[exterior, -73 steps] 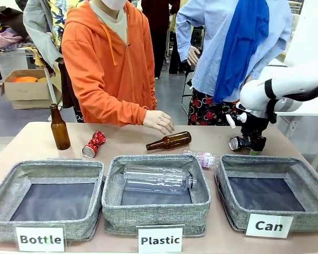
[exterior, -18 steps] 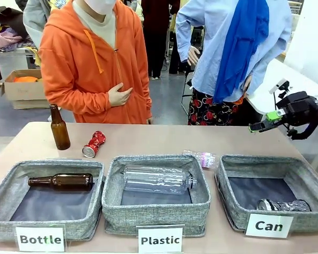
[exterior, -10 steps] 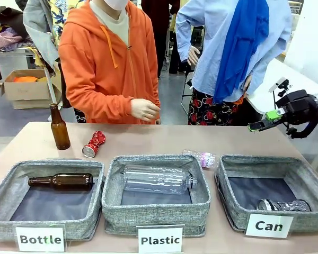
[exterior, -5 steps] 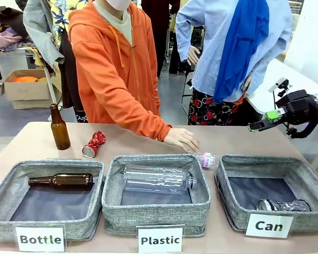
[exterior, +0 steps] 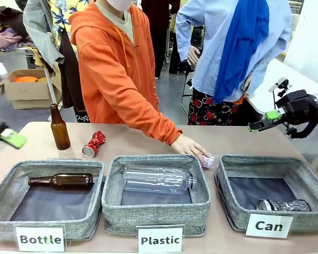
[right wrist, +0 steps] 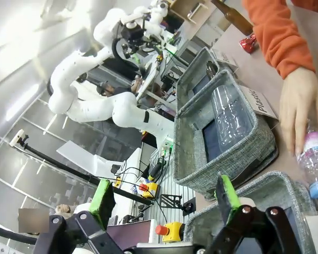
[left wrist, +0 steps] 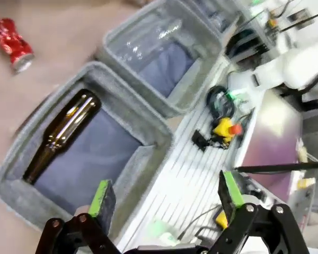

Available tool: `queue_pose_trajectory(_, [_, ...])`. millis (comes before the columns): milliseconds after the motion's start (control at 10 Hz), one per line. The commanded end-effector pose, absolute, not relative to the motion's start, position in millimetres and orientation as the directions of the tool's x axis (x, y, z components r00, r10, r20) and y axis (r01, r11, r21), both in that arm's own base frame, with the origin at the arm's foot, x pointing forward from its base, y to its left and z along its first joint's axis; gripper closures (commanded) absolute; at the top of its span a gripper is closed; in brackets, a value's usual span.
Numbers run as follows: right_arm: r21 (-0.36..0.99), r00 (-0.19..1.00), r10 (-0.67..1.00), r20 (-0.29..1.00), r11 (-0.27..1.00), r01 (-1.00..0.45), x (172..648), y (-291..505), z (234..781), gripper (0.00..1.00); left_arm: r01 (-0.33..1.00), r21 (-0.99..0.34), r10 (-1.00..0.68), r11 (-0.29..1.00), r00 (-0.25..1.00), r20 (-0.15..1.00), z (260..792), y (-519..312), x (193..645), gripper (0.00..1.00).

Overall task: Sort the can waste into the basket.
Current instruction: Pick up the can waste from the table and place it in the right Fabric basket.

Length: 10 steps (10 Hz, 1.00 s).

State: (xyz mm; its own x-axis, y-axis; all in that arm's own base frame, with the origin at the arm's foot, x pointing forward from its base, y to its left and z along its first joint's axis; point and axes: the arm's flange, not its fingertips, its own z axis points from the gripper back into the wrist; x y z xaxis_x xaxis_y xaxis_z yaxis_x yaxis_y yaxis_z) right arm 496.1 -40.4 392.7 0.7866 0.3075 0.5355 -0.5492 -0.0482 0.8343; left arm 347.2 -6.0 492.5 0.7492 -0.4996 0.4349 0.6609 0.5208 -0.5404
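Now left gripper [left wrist: 166,194], spread empty like right gripper [right wrist: 165,197], should probably straddle red can [exterior: 94,144] crosswise, clear of upright bottle [exterior: 59,128].

We see a red can [exterior: 94,144] with white pattern and a silver end at ten o'clock on the tan worktop [exterior: 37,151]. The other can [exterior: 283,205] is dark black-silver, on the dark lining of the grey woven basket [exterior: 230,211] with its white, black-lettered label [exterior: 268,226]. The left fingers [left wrist: 102,194] wear green pads.
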Motion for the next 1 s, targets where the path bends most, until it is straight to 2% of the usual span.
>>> queue_pose_trajectory(0, [0.829,0.779,0.323,0.537,-0.035,-0.557,494,-39,396,0.00,0.679,-0.437,-0.584,0.589,0.732,0.350,491,-38,369,0.00])
queue_pose_trajectory(200, [0.829,0.779,0.323,0.537,-0.035,-0.557,494,-39,396,0.00,0.680,-0.310,-0.603,0.665,0.733,0.315,487,-84,400,0.00])
queue_pose_trajectory(300, [0.829,0.779,0.323,0.537,-0.035,-0.557,494,-39,396,0.00,0.622,-0.251,-0.541,0.741,0.776,0.324,483,-93,421,0.00])
queue_pose_trajectory(400, [0.829,0.779,0.323,0.537,-0.035,-0.557,494,-39,396,0.00,0.532,-0.216,-0.416,0.819,0.809,0.415,486,-90,438,0.00])
queue_pose_trajectory(500, [0.829,0.779,0.323,0.537,-0.035,-0.557,494,-39,396,0.00,0.458,-0.235,-0.313,0.857,0.827,0.467,490,-83,444,0.00])
queue_pose_trajectory(600, [0.829,0.779,0.323,0.537,-0.035,-0.557,494,-39,396,0.00,0.515,-0.376,-0.324,0.771,0.824,0.465,499,-81,437,0.00])
queue_pose_trajectory(700, [0.829,0.779,0.323,0.537,-0.035,-0.557,494,-39,396,0.00,0.555,-0.236,-0.425,0.798,0.796,0.432,488,-89,438,0.00])
queue_pose_trajectory(800, [0.829,0.779,0.323,0.537,-0.035,-0.557,494,-39,396,0.00,0.507,-0.275,-0.358,0.817,0.819,0.448,491,-81,446,0.00])
queue_pose_trajectory(900, [0.829,0.779,0.323,0.537,-0.035,-0.557,494,-39,396,0.00,0.561,-0.360,-0.388,0.746,0.805,0.449,499,-66,441,0.00])
